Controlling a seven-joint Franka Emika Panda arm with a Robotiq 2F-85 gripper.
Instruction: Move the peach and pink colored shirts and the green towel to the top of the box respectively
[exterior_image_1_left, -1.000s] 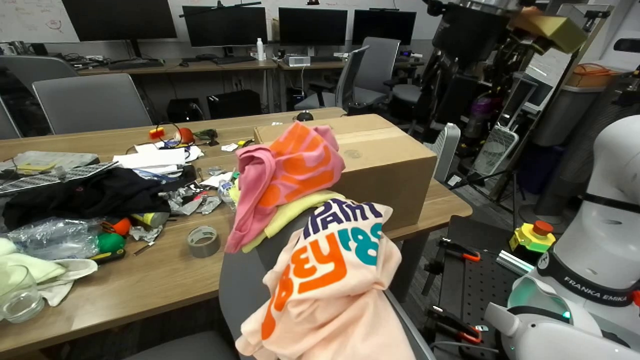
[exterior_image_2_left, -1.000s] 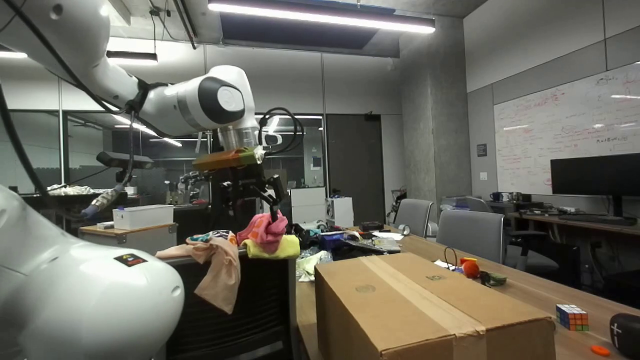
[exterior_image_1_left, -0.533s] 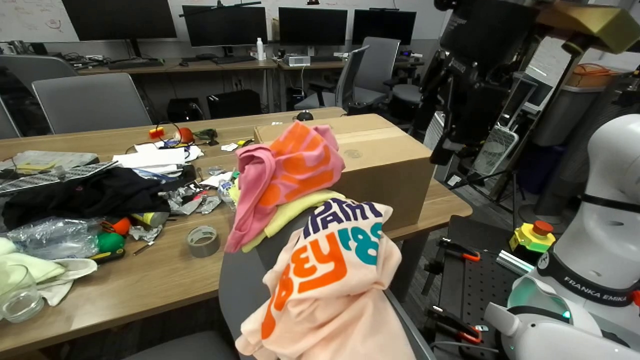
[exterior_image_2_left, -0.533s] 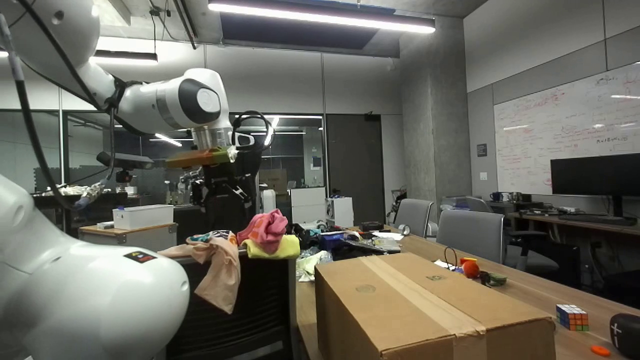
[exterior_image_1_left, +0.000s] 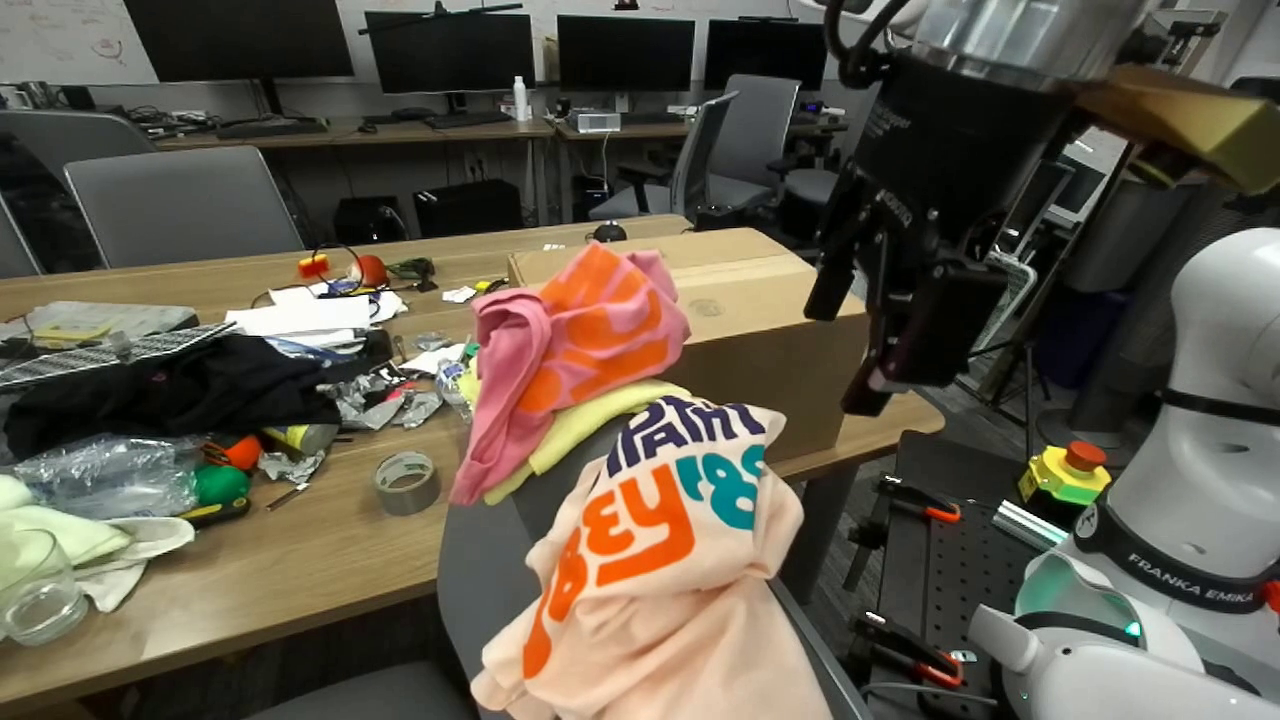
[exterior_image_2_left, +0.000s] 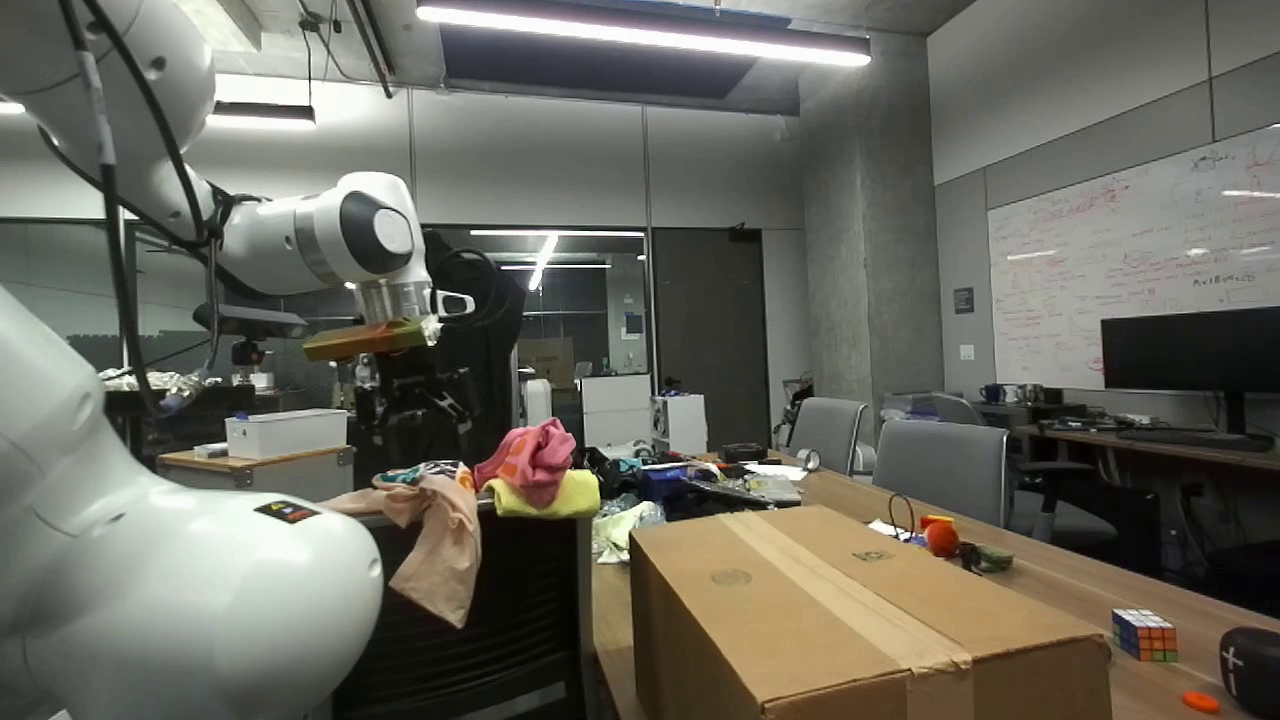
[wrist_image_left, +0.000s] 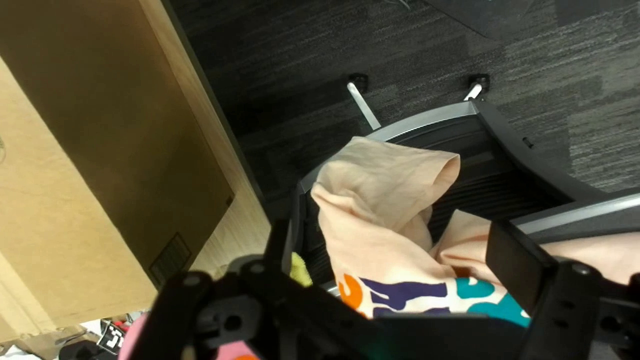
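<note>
The peach shirt (exterior_image_1_left: 650, 620) with coloured lettering hangs over the chair's backrest; it also shows in an exterior view (exterior_image_2_left: 440, 550) and the wrist view (wrist_image_left: 375, 235). The pink and orange shirt (exterior_image_1_left: 600, 340) lies bunched on the yellow-green towel (exterior_image_1_left: 570, 432), on the same backrest beside the peach shirt; both also show in an exterior view, the pink shirt (exterior_image_2_left: 530, 460) above the towel (exterior_image_2_left: 560, 496). The closed cardboard box (exterior_image_1_left: 760, 290) stands on the table, nothing on its top (exterior_image_2_left: 820, 590). My gripper (exterior_image_1_left: 848, 355) is open and empty, above the peach shirt, which shows between its fingers (wrist_image_left: 395, 252).
The chair (exterior_image_2_left: 520, 640) stands against the table (exterior_image_1_left: 330, 560). Clutter covers the table's far part: a black cloth (exterior_image_1_left: 180, 395), a tape roll (exterior_image_1_left: 407, 483), a glass (exterior_image_1_left: 40, 590). A Rubik's cube (exterior_image_2_left: 1145, 636) and a black speaker (exterior_image_2_left: 1250, 670) sit beside the box.
My gripper has moved away from beside the pink shirt toward the peach shirt, has come lower and has turned. The shirts, towel and box have not moved.
</note>
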